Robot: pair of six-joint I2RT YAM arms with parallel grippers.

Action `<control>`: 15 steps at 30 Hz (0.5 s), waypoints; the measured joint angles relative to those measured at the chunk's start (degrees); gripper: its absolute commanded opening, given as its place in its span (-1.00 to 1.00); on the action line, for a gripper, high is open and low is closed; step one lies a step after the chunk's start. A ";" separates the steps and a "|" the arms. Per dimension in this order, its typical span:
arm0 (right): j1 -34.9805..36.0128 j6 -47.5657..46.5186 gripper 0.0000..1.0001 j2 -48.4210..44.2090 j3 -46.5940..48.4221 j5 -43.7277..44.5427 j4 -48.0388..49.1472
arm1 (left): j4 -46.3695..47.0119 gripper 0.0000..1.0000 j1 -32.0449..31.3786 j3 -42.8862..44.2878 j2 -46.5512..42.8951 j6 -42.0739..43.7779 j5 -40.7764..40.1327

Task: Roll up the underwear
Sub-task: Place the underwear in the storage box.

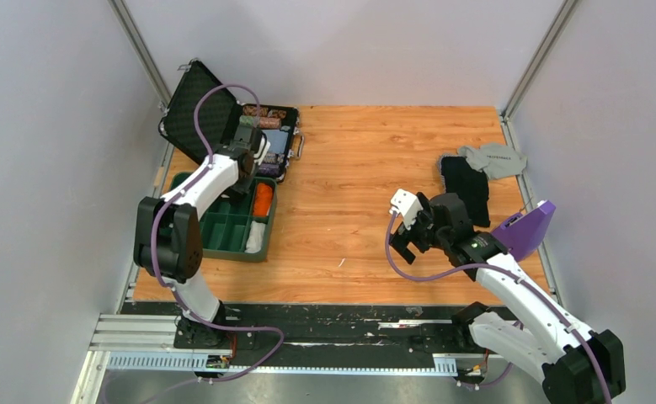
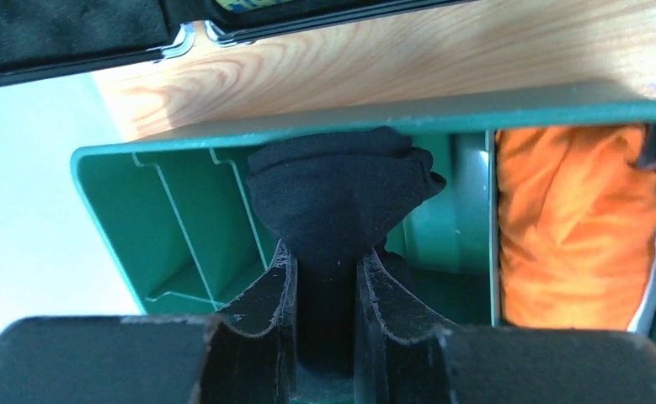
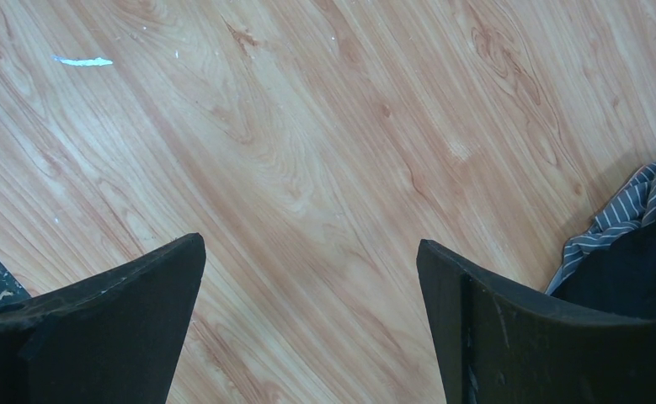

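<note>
From above, my arm hides the rolled black cloth underwear (image 2: pixel 341 189). The wrist view shows my left pincer (image 2: pixel 325 252) clamped narrow on it, inside the green plastic tray (image 2: pixel 181 223) at the worktop's left edge. My right pincer (image 3: pixel 310 244) gapes wide, empty. I count two black garments; the other, a flat black garment (image 1: pixel 467 189), lies near the far right corner.

Illegible dark lettering on the grey garment (image 1: pixel 494 157)

My left gripper (image 2: pixel 324 252) pinches a black cloth bundle (image 2: pixel 341 189) over the green tray (image 2: pixel 189 219) — orange cloth (image 2: pixel 568 236) fills the next slot.
</note>
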 measured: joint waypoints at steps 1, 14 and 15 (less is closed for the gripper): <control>-0.02 0.00 1.00 0.00 0.00 -0.02 0.00 | 0.61 -1.00 0.00 0.00 0.94 -0.11 -0.11; -0.74 -0.11 1.00 0.33 -0.46 0.00 -0.04 | 4.39 -1.00 -2.38 -0.76 3.76 -2.93 -3.76; -0.81 -0.22 1.00 0.46 -0.46 0.00 -0.04 | 4.90 -1.00 -2.64 -1.01 3.82 -3.10 -4.31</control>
